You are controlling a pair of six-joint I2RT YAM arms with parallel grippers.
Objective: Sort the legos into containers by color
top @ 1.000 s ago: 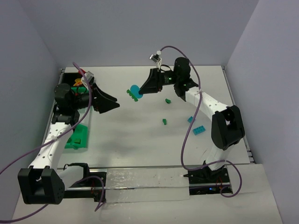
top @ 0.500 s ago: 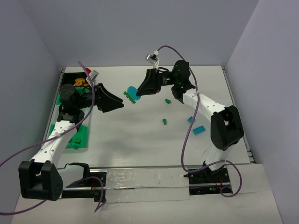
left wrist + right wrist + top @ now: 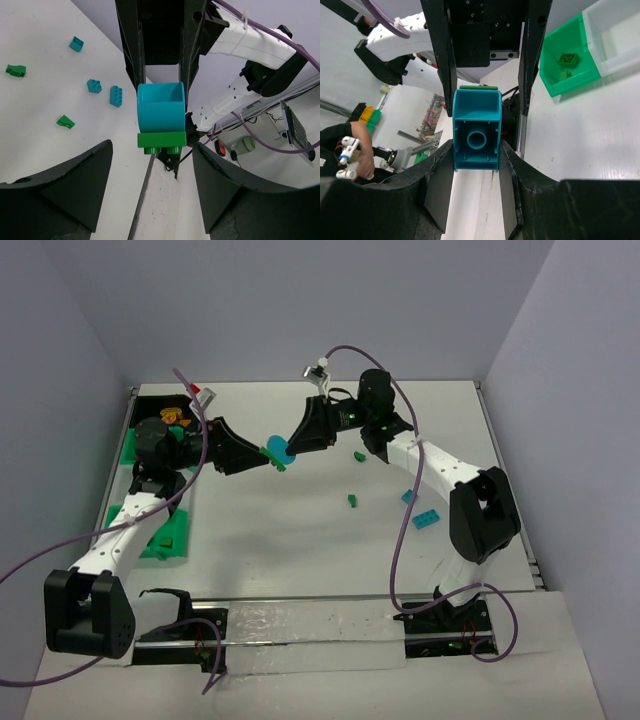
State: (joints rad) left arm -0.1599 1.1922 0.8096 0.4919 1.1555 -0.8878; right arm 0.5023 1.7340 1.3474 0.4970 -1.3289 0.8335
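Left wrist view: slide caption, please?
Right tool holds a teal brick, green brick attached, between fingers of the open left tool.

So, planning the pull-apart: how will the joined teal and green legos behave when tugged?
Probably rigid: the teal brick sits unbent in the right gripper. Glossy faces may slip. The green brick, seemingly only press-fitted, could pop off.
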